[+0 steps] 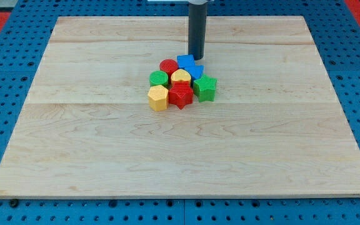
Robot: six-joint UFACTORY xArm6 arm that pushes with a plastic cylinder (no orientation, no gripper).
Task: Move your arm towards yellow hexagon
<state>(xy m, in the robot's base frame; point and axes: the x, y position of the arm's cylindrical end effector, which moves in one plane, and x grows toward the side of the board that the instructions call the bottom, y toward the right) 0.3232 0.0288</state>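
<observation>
The yellow hexagon [158,98] sits at the lower left of a tight cluster of blocks near the middle of the wooden board [92,137]. My tip [195,57] rests at the cluster's top right, just above the blue blocks [189,65]. Next to the yellow hexagon are a red star [180,95] on its right and a green block [159,79] above it. The hexagon lies down and to the left of my tip, across the cluster.
The cluster also holds a red round block [169,65], a yellow block [180,77] in its centre and a green star [205,88] at the right. A blue perforated table [5,125] surrounds the board.
</observation>
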